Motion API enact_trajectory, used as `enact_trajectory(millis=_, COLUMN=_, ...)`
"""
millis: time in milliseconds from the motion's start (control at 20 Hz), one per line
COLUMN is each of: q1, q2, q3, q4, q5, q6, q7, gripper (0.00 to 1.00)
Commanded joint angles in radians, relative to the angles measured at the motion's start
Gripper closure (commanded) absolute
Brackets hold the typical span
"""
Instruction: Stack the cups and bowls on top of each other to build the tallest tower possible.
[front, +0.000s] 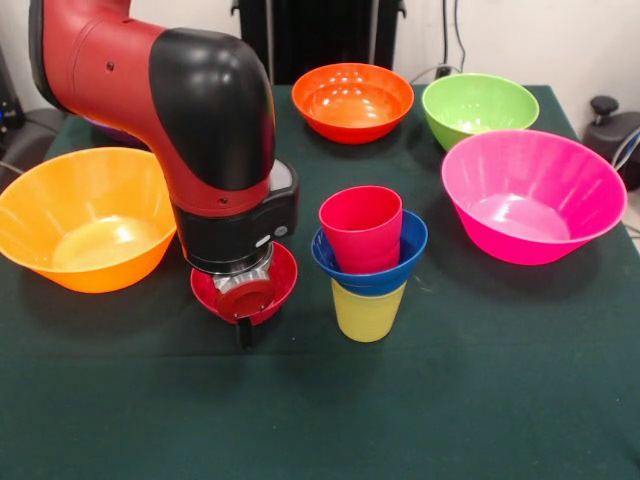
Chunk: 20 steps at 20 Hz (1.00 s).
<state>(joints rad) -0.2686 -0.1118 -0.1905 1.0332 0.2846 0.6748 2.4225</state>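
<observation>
Hanging low over the table (500, 400), the gripper (243, 325) sat at the small red bowl (280, 285), one dark finger (244, 333) showing below the bowl's near rim. Whether the jaws clamped the rim or stood slack could not be told; the wrist hid the bowl's middle. The bowl stood upright on the cloth. The arm (190, 130) came down from the upper left.

Just beside the bowl stood the stack: yellow cup (367, 313) upright on the cloth, blue bowl (385, 272) seated on its mouth, red cup (361, 228) upright inside the blue bowl.

Farther out: a large orange-yellow bowl (70, 215) by the arm on the other side, a large pink bowl (533, 195) past the stack, an orange bowl (352, 100) and a green bowl (478, 107) at the far edge. All four sat apart, mouths up.
</observation>
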Motion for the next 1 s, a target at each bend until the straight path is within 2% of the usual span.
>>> enact_trajectory(millis=50, q1=0.003, q2=0.016, q3=0.092, q4=0.025, q5=-0.044, q6=0.116, q7=-0.033, gripper=0.00)
enact_trajectory(millis=450, q1=0.003, q2=0.024, q3=0.085, q4=-0.004, q5=-0.047, q6=0.140, q7=-0.036, gripper=0.00)
enact_trajectory(millis=500, q1=0.003, q2=0.024, q3=0.083, q4=-0.008, q5=-0.048, q6=0.147, q7=-0.037, gripper=1.00)
enact_trajectory(millis=750, q1=0.016, q2=0.022, q3=0.081, q4=-0.007, q5=-0.052, q6=0.141, q7=-0.030, gripper=1.00)
enact_trajectory(millis=1000, q1=0.044, q2=-0.008, q3=0.070, q4=0.058, q5=-0.067, q6=0.085, q7=-0.010, gripper=1.00)
